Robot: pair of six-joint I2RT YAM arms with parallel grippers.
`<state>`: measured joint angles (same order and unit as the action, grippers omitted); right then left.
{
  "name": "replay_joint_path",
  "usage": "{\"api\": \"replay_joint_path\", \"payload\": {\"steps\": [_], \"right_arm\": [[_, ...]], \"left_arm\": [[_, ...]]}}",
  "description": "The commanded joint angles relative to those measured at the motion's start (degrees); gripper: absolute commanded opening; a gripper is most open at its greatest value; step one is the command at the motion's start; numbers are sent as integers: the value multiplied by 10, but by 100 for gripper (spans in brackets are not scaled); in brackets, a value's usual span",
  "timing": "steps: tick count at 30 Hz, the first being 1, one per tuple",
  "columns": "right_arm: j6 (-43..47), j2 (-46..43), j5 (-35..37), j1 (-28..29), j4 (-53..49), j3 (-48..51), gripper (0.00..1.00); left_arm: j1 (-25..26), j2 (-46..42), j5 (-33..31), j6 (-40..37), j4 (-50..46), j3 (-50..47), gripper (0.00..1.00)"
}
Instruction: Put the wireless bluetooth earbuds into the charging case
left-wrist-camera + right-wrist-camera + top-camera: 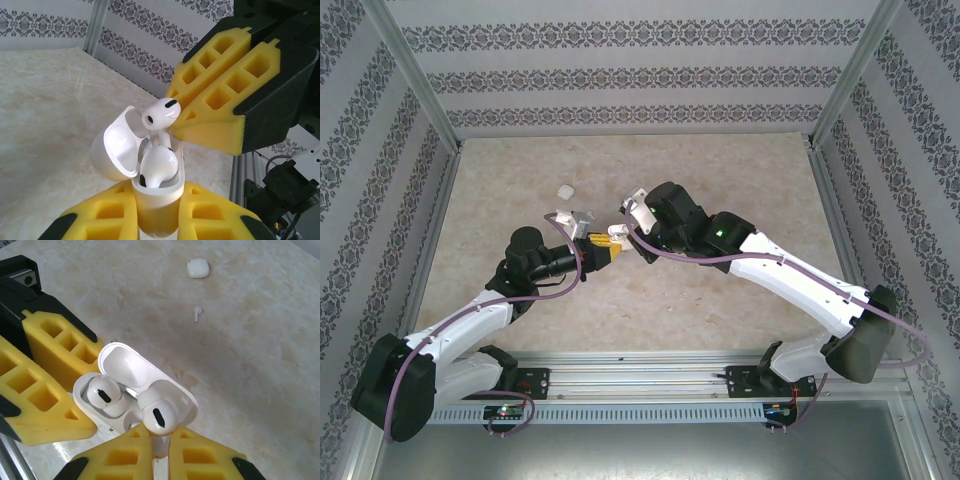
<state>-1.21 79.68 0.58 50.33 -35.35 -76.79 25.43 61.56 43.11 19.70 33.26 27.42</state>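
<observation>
My left gripper is shut on the lower body of the white charging case, which stands upright with its lid swung open to the left. One earbud sits in the case. My right gripper is shut on the stem of a second earbud, held just above the free slot beside the seated earbud. In the left wrist view this held earbud hovers over the case rim, pinched by the right gripper's yellow fingers. From above, both grippers meet mid-table.
A closed white case lies farther out on the marble-patterned table, also seen from above as a small white case. A loose earbud lies near it. Patterned walls and metal posts enclose the table.
</observation>
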Motion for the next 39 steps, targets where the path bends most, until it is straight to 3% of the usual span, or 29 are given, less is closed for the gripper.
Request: {"api": "replay_joint_path", "payload": {"steps": [1, 14, 39], "right_arm": [[23, 5, -11, 11, -35, -13, 12], [31, 3, -20, 13, -39, -17, 13], [142, 50, 39, 22, -139, -107, 13]], "left_arm": [[0, -10, 1, -13, 14, 24, 0], [0, -11, 3, -19, 11, 25, 0], [0, -17, 24, -39, -12, 28, 0]]}}
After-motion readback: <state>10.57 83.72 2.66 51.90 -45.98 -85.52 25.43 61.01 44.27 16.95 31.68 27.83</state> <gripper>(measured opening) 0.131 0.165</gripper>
